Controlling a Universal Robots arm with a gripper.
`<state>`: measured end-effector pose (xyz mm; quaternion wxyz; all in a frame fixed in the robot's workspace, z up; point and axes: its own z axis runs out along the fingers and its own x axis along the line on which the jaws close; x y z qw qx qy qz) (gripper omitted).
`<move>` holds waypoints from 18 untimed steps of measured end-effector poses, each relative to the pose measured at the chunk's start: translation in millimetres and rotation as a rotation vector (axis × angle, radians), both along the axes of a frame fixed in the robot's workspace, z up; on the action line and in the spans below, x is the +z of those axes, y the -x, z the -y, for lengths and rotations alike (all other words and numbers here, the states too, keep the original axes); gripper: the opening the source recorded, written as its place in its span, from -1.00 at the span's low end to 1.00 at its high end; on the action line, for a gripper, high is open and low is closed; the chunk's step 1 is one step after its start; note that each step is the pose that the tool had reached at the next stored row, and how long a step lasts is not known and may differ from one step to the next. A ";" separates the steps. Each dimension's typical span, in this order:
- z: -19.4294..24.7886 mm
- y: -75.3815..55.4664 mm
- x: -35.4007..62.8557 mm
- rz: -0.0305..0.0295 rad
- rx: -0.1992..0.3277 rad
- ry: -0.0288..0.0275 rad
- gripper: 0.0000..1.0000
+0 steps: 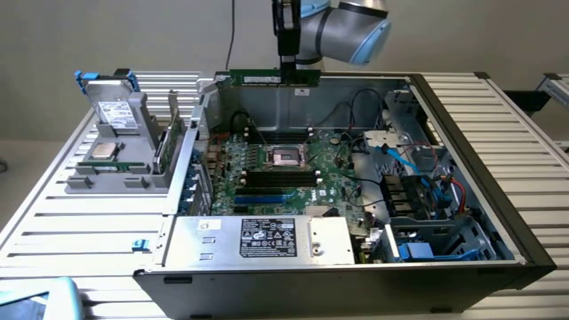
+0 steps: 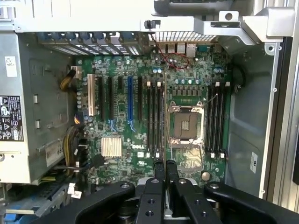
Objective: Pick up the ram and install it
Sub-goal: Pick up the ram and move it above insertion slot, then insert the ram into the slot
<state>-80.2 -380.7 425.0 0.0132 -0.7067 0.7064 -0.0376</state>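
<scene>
Gripper (image 1: 286, 67) hangs from the arm over the back wall of the open computer case (image 1: 356, 97) in the exterior view. It is closed on the upper edge of the ram (image 1: 258, 79), a green stick with a white label, held level along that wall's rim. Inside the case lies the motherboard (image 1: 329, 173), with its processor socket (image 1: 286, 157) and a bank of black slots (image 1: 280, 177) beside it. A labelled power supply (image 1: 258, 237) fills the case's front corner, and blue cables (image 1: 400, 157) run through the bay on the exterior view's right. Beside the case, on the slatted tabletop (image 1: 80, 227), a grey holder (image 1: 116, 177) carries an upright hard drive (image 1: 120, 110) with blue tabs and a square silver processor chip (image 1: 106, 149).

In the wrist view the gripper (image 2: 164, 170) has its two fingers drawn almost together, looking straight down into the case. Below them are the motherboard (image 2: 121, 126), the processor socket (image 2: 185, 123) and the black slots (image 2: 154, 116) on both sides of it, all empty.
</scene>
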 end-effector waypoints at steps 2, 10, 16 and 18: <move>-0.9 -2.4 -0.4 0.0016 -0.002 -0.0001 -0.73; -1.9 -4.8 -0.7 0.0087 -0.003 -0.0002 -0.73; -1.9 -4.8 -0.7 0.0088 -0.003 -0.0002 -0.73; -1.9 -4.8 -0.7 0.0088 -0.003 -0.0003 -0.73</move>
